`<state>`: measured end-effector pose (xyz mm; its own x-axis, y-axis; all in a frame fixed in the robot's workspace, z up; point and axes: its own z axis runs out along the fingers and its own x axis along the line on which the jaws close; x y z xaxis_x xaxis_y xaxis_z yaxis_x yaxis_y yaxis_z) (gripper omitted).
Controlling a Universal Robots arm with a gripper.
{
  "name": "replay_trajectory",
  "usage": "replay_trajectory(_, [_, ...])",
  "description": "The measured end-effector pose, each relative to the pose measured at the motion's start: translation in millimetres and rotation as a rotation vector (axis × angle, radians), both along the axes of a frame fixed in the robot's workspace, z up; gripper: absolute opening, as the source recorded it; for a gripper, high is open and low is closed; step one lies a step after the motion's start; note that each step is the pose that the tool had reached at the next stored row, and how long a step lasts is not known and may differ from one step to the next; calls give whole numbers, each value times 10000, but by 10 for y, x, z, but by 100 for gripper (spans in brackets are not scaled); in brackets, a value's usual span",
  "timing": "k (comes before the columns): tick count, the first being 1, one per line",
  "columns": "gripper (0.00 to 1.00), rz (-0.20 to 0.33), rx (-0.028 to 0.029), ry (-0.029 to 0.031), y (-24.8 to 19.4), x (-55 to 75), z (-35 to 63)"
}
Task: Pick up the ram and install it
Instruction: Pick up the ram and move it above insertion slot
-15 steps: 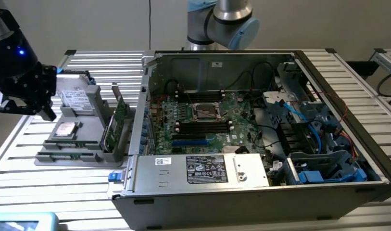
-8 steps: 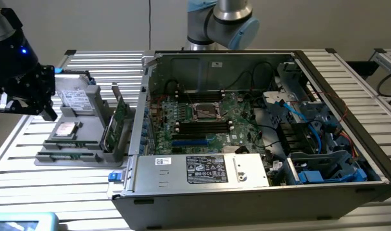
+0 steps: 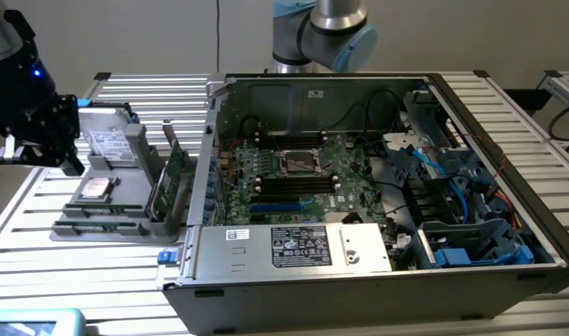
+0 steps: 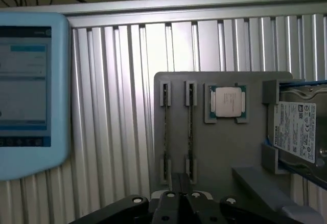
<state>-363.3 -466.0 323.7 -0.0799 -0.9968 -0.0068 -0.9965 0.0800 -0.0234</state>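
Observation:
Two ram sticks stand edge-on in the slots of a grey parts tray (image 4: 225, 147), one ram stick (image 4: 166, 127) beside the other (image 4: 190, 127). In the exterior view they lie along the tray's near end (image 3: 99, 210). My gripper (image 4: 179, 193) hangs above that end of the tray, apart from the sticks, its fingers shut with nothing between them. The exterior view has the black gripper (image 3: 60, 154) at its left, beside the tray (image 3: 125, 210). The open computer case (image 3: 359, 273) holds the motherboard with black memory slots (image 3: 294, 183).
A processor chip (image 4: 227, 102) and a hard drive (image 4: 299, 132) also sit on the tray. A green expansion card (image 3: 172, 175) stands upright on the tray, at its side toward the case. A light-blue pendant (image 4: 30, 91) lies on the slatted table. The power supply (image 3: 294, 245) fills the case's near side.

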Motion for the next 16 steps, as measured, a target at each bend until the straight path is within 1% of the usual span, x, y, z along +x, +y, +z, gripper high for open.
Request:
replay_trajectory(4, [12,18,0,0,0,0,0])
replay_trajectory(5, [17,22,0,0,0,0,0])
replay_trajectory(6, [17,26,0,0,0,0,0])
replay_trajectory(8, [30,26,3,-6,-1,-1,-21])
replay_trajectory(9, [30,26,1,-9,0,-2,-38])
replay_trajectory(10, [36,25,1,-10,0,-5,-56])
replay_trajectory(16, [36,26,1,-11,0,-17,-166])
